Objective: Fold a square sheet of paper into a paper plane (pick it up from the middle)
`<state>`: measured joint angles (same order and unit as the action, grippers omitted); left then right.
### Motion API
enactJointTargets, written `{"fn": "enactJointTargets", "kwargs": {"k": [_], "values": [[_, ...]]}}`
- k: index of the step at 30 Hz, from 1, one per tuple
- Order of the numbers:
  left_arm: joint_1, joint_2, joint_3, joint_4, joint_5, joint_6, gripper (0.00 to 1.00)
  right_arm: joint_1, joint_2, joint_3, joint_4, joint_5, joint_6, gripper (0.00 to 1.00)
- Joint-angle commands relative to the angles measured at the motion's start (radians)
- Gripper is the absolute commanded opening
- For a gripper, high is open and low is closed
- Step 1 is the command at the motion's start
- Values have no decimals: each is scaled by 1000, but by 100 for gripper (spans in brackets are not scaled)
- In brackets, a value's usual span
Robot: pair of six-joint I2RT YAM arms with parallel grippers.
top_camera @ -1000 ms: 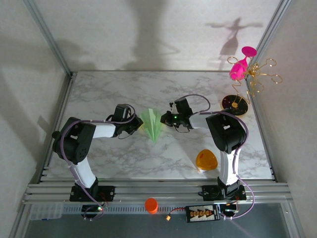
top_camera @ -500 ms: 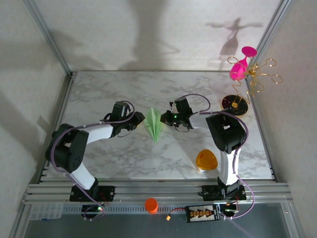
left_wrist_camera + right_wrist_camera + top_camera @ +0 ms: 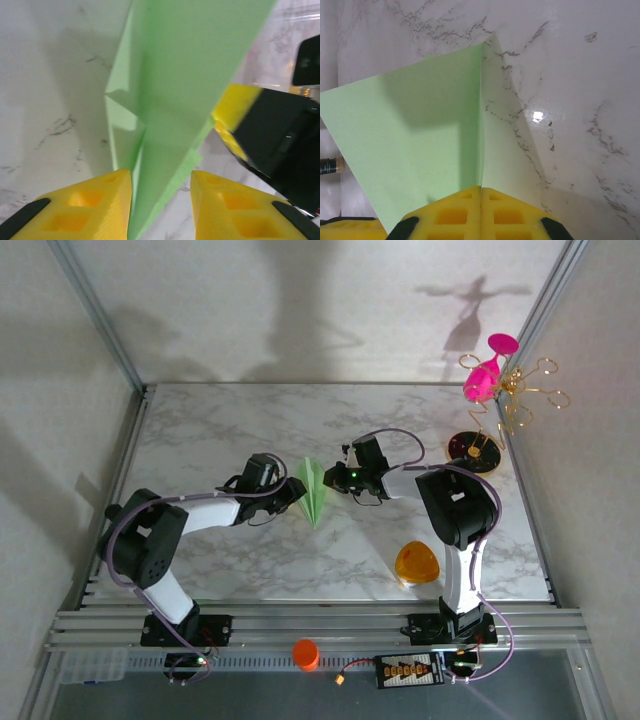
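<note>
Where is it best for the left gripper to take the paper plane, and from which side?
Probably the thin folded layers along the middle of the paper plane, from its left: the right gripper is shut on its right side, and the open left gripper straddles those layers.

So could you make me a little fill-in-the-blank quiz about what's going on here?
The paper plane is pale ____.
The right hand has its fingers ____ on the plane.
The left hand has its fingers ____, with paper between them.
The rounded triangle is ____.
Missing words: green; shut; open; orange.
</note>
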<state>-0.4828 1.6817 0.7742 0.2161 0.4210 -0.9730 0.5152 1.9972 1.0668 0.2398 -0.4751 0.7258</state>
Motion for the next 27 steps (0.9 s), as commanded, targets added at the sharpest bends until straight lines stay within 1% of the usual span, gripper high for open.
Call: {"fn": "enactJointTargets", "kwargs": {"k": [1, 4, 8, 10, 24, 27], "values": [[-7, 28, 35, -9, -11, -1, 38, 5, 0, 31, -25, -12, -14, 6], [-7, 41, 38, -1, 1, -4, 39, 6, 0, 31, -28, -13, -14, 6], [-8, 43, 44, 10, 15, -6, 29, 5, 0, 31, -30, -11, -17, 6], [-8, 40, 42, 9, 14, -4, 28, 6, 0, 32, -31, -9, -16, 6], [-8, -16, 34, -52, -13, 27, 29, 6, 5, 32, -31, -10, -17, 6], [-8, -18, 42, -51, -8, 31, 25, 5, 5, 30, -31, -8, -16, 6]]}}
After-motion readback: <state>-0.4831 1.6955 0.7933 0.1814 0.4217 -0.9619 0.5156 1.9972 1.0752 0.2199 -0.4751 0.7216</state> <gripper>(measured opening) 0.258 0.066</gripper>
